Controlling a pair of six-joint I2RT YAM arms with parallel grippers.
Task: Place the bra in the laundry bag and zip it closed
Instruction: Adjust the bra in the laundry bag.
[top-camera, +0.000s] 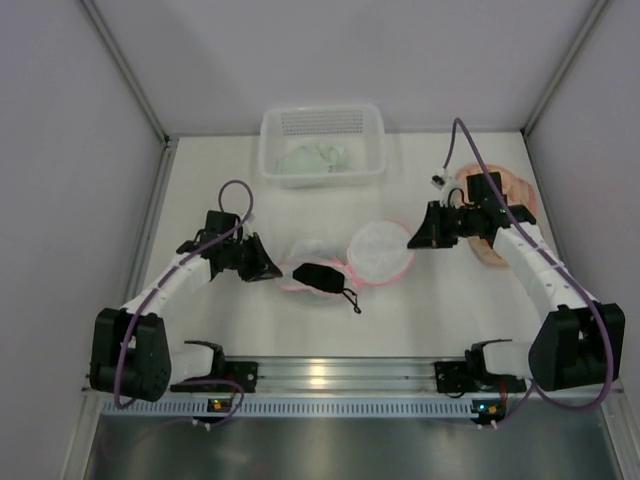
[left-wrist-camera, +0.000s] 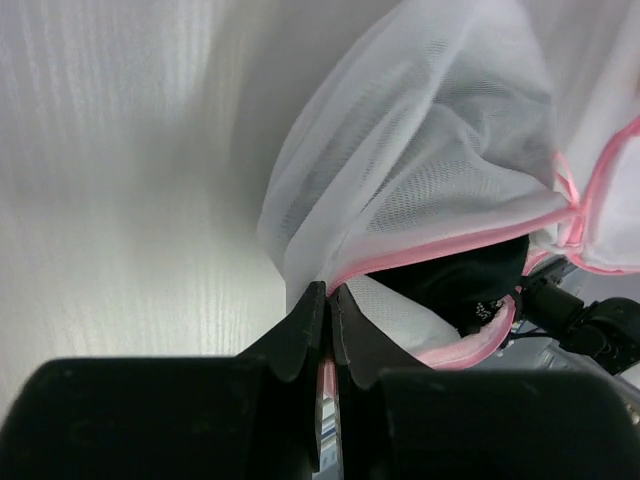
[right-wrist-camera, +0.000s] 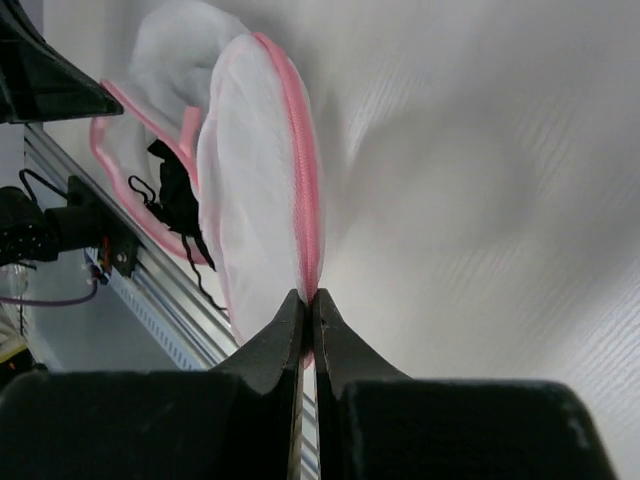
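The white mesh laundry bag (top-camera: 378, 250) with pink zip trim lies open at mid-table. A black bra (top-camera: 318, 275) rests in its left half, a strap trailing toward the near edge. My left gripper (top-camera: 278, 268) is shut on the bag's left pink rim, seen close up in the left wrist view (left-wrist-camera: 328, 292) with the bra (left-wrist-camera: 470, 280) just beyond. At the bag's right edge, my right gripper (top-camera: 412, 240) is shut on the pink zip seam (right-wrist-camera: 305, 180), holding that half of the laundry bag (right-wrist-camera: 250, 200) upright.
A white plastic basket (top-camera: 322, 145) with pale green cloth stands at the back. A peach-coloured garment (top-camera: 505, 215) lies at the right under the right arm. The metal rail (top-camera: 340, 375) runs along the near edge.
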